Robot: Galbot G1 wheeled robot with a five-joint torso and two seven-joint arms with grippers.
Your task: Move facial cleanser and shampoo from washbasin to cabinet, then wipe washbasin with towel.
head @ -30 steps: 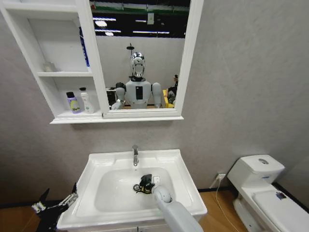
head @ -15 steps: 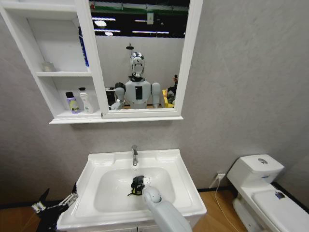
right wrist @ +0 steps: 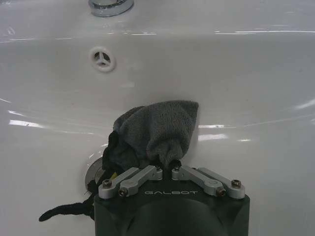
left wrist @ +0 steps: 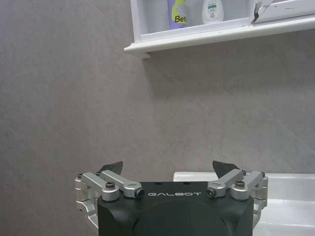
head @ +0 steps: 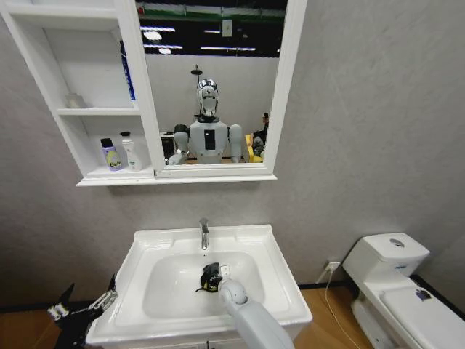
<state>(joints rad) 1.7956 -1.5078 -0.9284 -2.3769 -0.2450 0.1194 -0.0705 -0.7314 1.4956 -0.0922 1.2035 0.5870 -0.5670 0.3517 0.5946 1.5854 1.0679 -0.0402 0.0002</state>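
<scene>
Down in the washbasin [head: 270, 292], the right gripper [right wrist: 165, 169] was clenched on the towel [right wrist: 156, 132], pressing it on the white bowl. The towel bunched out straight ahead of the fingertips, a soft dark grey lump with a yellow-green bit near the drain [right wrist: 94, 172]. The tap [head: 203, 234] stood farther ahead. The left gripper [left wrist: 168, 167] waited with its fingers spread wide, beside the basin. Both bottles [head: 120, 154] stood on the cabinet [head: 102, 173] above.
</scene>
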